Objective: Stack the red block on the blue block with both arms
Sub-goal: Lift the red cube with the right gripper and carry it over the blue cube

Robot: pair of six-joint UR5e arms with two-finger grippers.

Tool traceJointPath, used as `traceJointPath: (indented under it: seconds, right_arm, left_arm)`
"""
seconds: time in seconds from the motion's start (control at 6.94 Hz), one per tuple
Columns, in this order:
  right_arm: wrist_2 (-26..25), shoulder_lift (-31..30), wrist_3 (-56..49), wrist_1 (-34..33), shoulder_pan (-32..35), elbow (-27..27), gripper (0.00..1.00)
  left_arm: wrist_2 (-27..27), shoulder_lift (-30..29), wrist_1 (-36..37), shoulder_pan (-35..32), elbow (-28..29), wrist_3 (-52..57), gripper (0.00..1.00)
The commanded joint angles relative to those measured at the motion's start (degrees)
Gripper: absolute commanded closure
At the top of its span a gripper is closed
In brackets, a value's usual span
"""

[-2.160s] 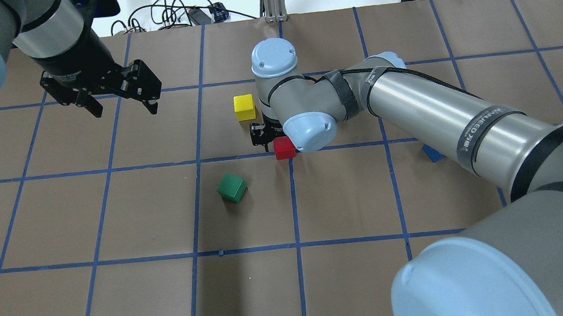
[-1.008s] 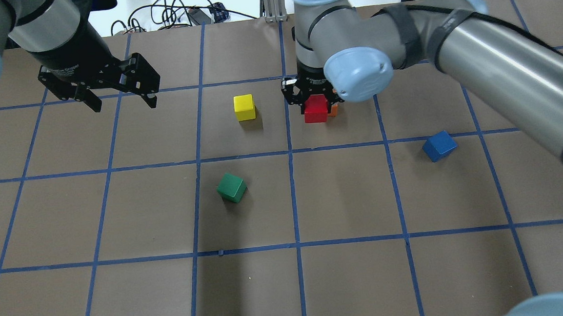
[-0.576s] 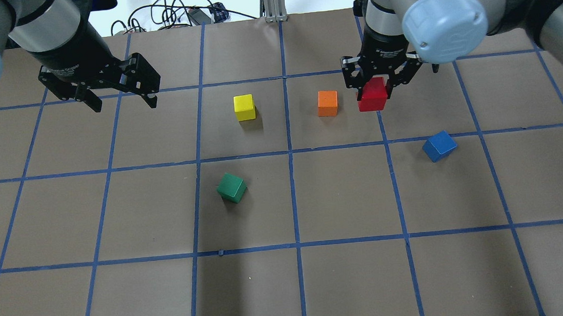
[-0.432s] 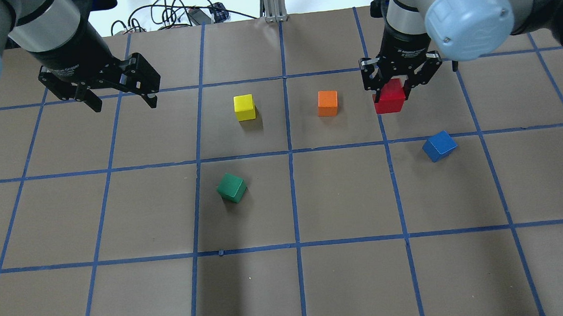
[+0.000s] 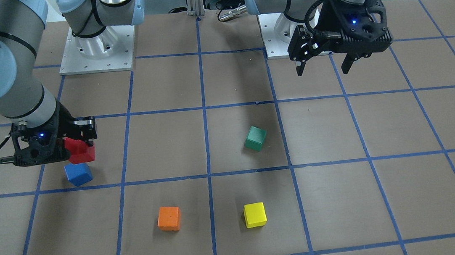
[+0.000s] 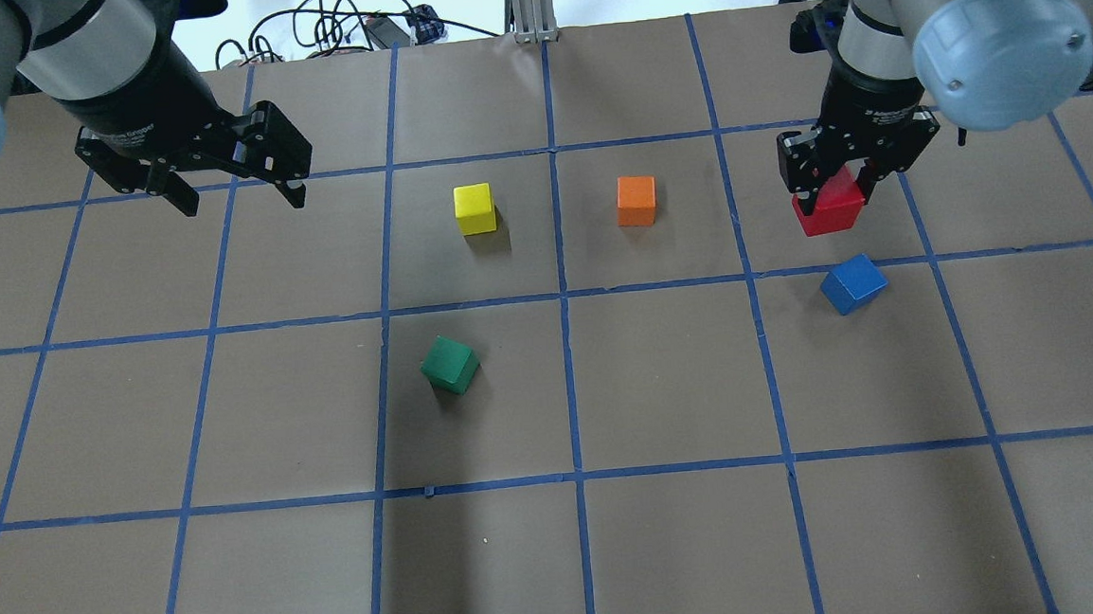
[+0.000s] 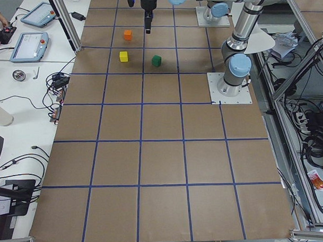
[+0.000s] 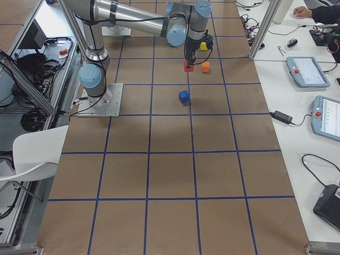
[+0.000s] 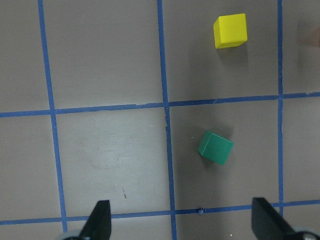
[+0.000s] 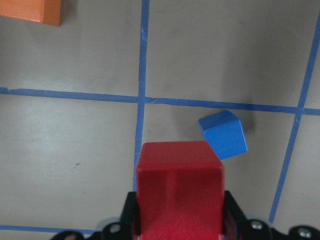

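My right gripper (image 6: 832, 196) is shut on the red block (image 6: 828, 209) and holds it above the table, a little beyond the blue block (image 6: 853, 283). The front view shows the red block (image 5: 80, 150) just above and in front of the blue block (image 5: 78, 174). In the right wrist view the red block (image 10: 179, 192) fills the lower middle, with the blue block (image 10: 223, 134) just past it to the right. My left gripper (image 6: 238, 191) is open and empty, high over the far left of the table; its fingertips (image 9: 98, 225) show in the left wrist view.
A yellow cube (image 6: 475, 208) and an orange cube (image 6: 636, 200) sit in the far middle. A green cube (image 6: 449, 364) lies tilted near the centre. The brown table has a blue tape grid. Cables lie beyond the far edge.
My right gripper lifted the red block from the centre and carried it right, past the orange cube, towards the blue block. The left arm has barely moved.
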Motion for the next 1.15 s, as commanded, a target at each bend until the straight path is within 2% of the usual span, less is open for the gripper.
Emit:
traceJointPath:
  seconds: [0.0, 0.14, 0.43, 1.01]
  right_arm:
    - [-0.1, 0.1, -7.3, -5.3, -5.3, 4.3, 1.0]
    - [-0.2, -0.5, -12.6, -11.1, -7.8, 8.7, 1.0]
    - [0.6, -1.0, -15.2, -16.6, -8.8, 13.7, 1.0]
    - [1.0, -0.5, -17.4, -16.6, -8.7, 14.5, 1.0]
  left_arm:
    - [0.0, 0.0, 0.0, 0.0, 0.0, 0.0, 0.0]
    - [0.0, 0.0, 0.0, 0.0, 0.0, 0.0, 0.0]
    - [0.0, 0.0, 0.0, 0.0, -0.1, 0.0, 0.0]
    - [0.0, 0.0, 0.5, 0.0, 0.0, 0.1, 0.0]
